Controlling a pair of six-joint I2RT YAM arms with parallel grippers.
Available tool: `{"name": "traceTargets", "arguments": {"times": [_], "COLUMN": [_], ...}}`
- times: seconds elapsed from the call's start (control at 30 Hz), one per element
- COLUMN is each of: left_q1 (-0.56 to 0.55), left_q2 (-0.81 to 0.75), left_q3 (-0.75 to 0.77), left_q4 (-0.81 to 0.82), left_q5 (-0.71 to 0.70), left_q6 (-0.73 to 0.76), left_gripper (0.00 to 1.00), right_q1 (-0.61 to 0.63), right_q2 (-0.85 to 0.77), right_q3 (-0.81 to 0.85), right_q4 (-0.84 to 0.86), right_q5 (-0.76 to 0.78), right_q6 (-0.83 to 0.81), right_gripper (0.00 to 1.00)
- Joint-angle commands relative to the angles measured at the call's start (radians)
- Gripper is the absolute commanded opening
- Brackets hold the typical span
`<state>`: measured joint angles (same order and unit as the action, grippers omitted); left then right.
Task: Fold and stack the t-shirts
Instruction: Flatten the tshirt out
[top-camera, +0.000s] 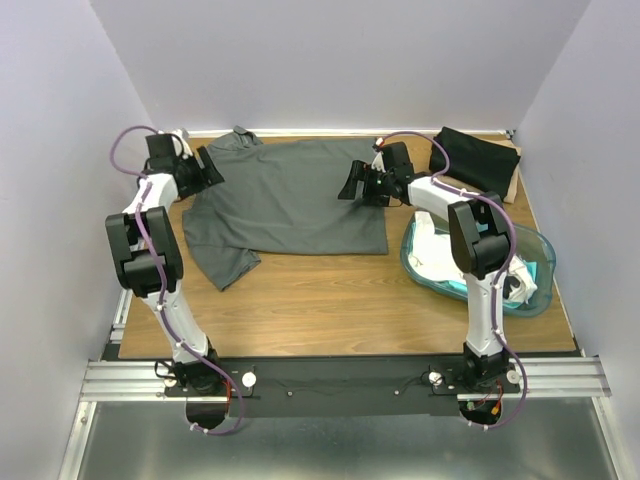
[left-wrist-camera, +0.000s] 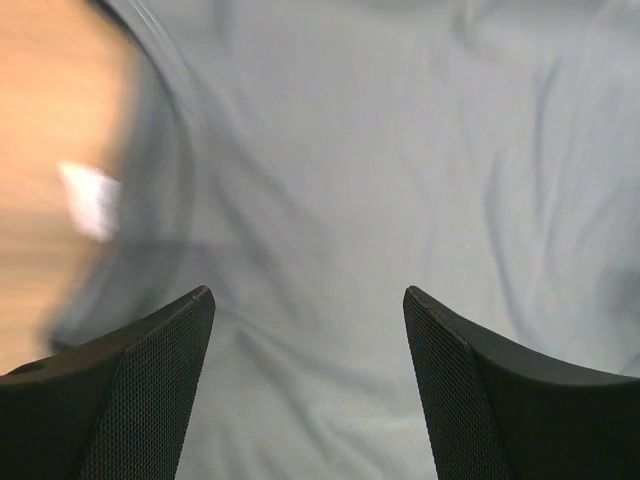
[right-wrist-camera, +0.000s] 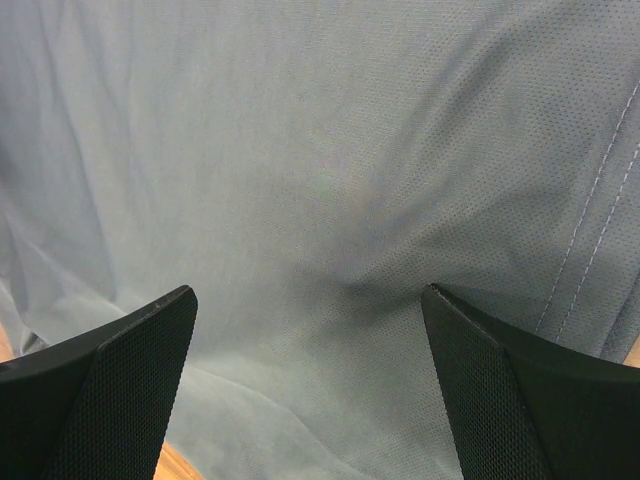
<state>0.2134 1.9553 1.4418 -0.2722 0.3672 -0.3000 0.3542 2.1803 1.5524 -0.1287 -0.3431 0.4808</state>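
**Free room**
- Surface (top-camera: 330, 300): a wide band of bare wood runs from the arm bases up to the dark grey t-shirt (top-camera: 290, 195).
- A narrow bare strip lies between that shirt's right edge and the teal tub (top-camera: 545, 265).

**Obstacles**
- The tub, holding white t-shirts (top-camera: 430, 248), fills the right side, and the right arm crosses above it.
- A folded black t-shirt (top-camera: 475, 158) takes the far right corner.
- Walls stand close on the left, behind and on the right.

**Pincers**
- The left pincer (top-camera: 212, 168) and right pincer (top-camera: 350, 184) are spread wide, with only flat grey cloth between the jaws.
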Motion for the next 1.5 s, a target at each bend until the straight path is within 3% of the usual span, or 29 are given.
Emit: {"name": "traceTargets", "arguments": {"times": [0.0,0.2,0.3,0.4,0.7,0.8,0.83,0.93,1.0,1.37,1.47], "left_q1": [0.047,0.053,0.053,0.055,0.055,0.053,0.055,0.055,0.053,0.078,0.084], "left_q2": [0.011,0.12,0.154,0.194,0.264,0.28,0.281,0.275,0.236,0.114,0.074], "left_q3": [0.106,0.2,0.223,0.233,0.226,0.227,0.224,0.238,0.258,0.302,0.301], "left_q4": [-0.061,-0.094,-0.098,-0.093,-0.09,-0.087,-0.088,-0.119,-0.165,-0.258,-0.269], "left_q5": [-0.033,-0.109,-0.137,-0.108,-0.067,-0.044,-0.056,-0.123,-0.212,-0.401,-0.43], "left_q6": [0.051,0.09,0.101,0.105,0.098,0.091,0.09,0.099,0.116,0.128,0.128], "left_gripper": [0.84,0.82,0.77,0.68,0.63,0.48,0.36,0.12,0.01,0.0,0.05], "right_q1": [0.0,0.0,0.0,0.0,0.0,0.0,-0.001,0.0,-0.003,-0.02,-0.021], "right_q2": [0.039,0.045,0.049,0.053,0.059,0.061,0.061,0.056,0.055,0.053,0.058], "right_q3": [0.018,0.029,0.028,0.028,0.031,0.031,0.029,0.023,0.011,-0.011,-0.011], "right_q4": [-0.054,-0.058,-0.061,-0.061,-0.063,-0.063,-0.063,-0.063,-0.068,-0.092,-0.095], "right_q5": [0.062,0.059,0.053,0.052,0.05,0.049,0.046,0.058,0.079,0.121,0.125], "right_q6": [-0.016,-0.016,-0.011,-0.011,-0.01,-0.01,-0.01,-0.011,-0.005,0.013,0.018], "right_gripper": [1.0,1.0,1.0,1.0,1.0,1.0,1.0,1.0,1.0,1.0,1.0]}}
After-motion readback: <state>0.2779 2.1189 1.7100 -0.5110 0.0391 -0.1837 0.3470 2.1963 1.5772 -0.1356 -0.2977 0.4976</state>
